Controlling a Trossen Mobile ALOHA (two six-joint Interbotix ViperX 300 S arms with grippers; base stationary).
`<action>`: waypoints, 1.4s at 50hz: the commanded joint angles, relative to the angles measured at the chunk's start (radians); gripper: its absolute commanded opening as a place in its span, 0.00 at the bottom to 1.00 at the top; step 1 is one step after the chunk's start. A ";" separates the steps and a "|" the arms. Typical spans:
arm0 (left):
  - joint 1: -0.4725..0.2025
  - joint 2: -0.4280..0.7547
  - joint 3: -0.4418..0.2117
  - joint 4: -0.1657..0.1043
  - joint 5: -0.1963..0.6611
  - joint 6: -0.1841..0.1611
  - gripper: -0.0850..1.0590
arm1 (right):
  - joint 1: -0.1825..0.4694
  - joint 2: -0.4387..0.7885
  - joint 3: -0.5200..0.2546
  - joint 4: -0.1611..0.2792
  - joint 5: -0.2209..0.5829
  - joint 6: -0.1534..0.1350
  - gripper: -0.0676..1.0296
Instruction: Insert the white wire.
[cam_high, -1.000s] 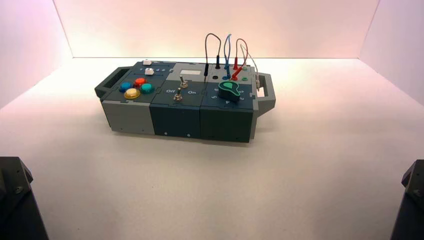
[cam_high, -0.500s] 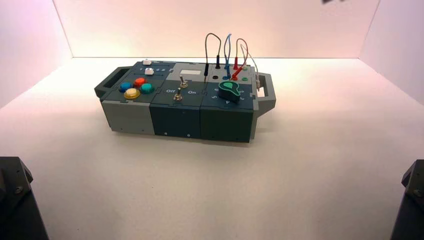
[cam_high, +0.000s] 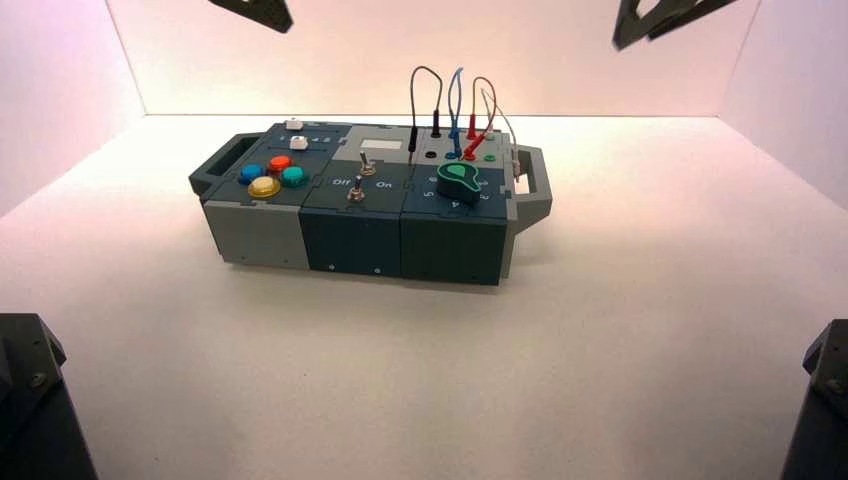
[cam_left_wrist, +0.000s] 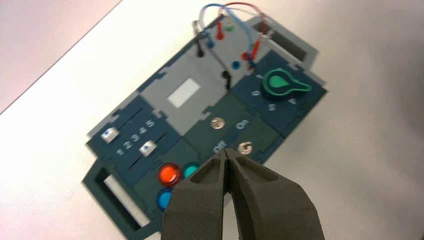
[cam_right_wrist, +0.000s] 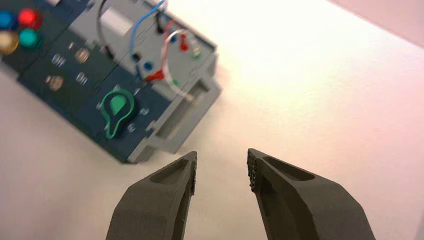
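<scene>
The box (cam_high: 360, 215) stands mid-table. The white wire (cam_high: 503, 121) loops up at the box's back right. One pale plug hangs loose by the right handle (cam_high: 535, 190). The wire also shows in the right wrist view (cam_right_wrist: 169, 70), and its plug shows by the handle in the left wrist view (cam_left_wrist: 267, 34). My left gripper (cam_left_wrist: 227, 156) is shut and empty, high above the box's button end. My right gripper (cam_right_wrist: 221, 165) is open and empty, high over the table to the right of the box.
A dark grey, a blue (cam_high: 455, 100) and a red wire stand plugged beside the white one. A green knob (cam_high: 457, 179), two toggle switches, coloured buttons (cam_high: 272, 176) and two sliders sit on the box. White walls ring the table.
Both arms have come into the top edge of the high view, the right one first. The box and its wires have not moved.
</scene>
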 joint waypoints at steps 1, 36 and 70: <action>0.002 0.006 -0.021 -0.005 -0.008 0.006 0.05 | 0.002 0.037 -0.023 0.003 -0.012 -0.025 0.55; 0.002 0.064 -0.021 -0.009 -0.038 0.006 0.05 | 0.041 0.316 -0.132 -0.005 -0.092 -0.080 0.56; 0.000 0.049 -0.018 -0.008 -0.038 0.006 0.05 | 0.081 0.488 -0.219 -0.005 -0.095 -0.087 0.55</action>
